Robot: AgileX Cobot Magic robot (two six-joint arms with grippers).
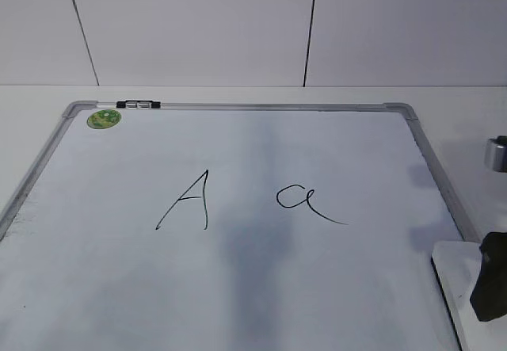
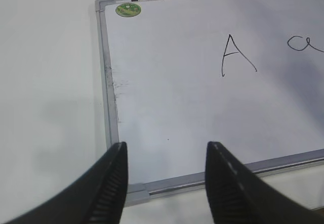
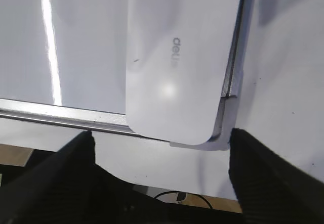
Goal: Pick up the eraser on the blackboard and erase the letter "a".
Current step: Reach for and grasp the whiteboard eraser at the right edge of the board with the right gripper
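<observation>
The blackboard [image 1: 261,288] is a white board with a silver frame, lying flat on the table. The letter "a" [image 1: 298,199] is right of centre, and it is cut by the right edge of the left wrist view [image 2: 306,44]. The eraser [image 1: 455,276] [image 3: 177,57], white with grey lettering, lies on the board's near right corner. My right gripper [image 3: 162,135] [image 1: 491,288] is open, its fingers either side of the eraser's near end, not touching it. My left gripper [image 2: 167,148] is open and empty above the board's near left corner [image 2: 139,193].
A capital "A" [image 1: 190,200] is drawn left of the "a". A green sticker [image 1: 104,118] sits at the far left corner, and a small black-and-silver clip is fixed on the far frame. A white wall rises behind the table. A silver cylinder [image 1: 497,154] shows at the right edge.
</observation>
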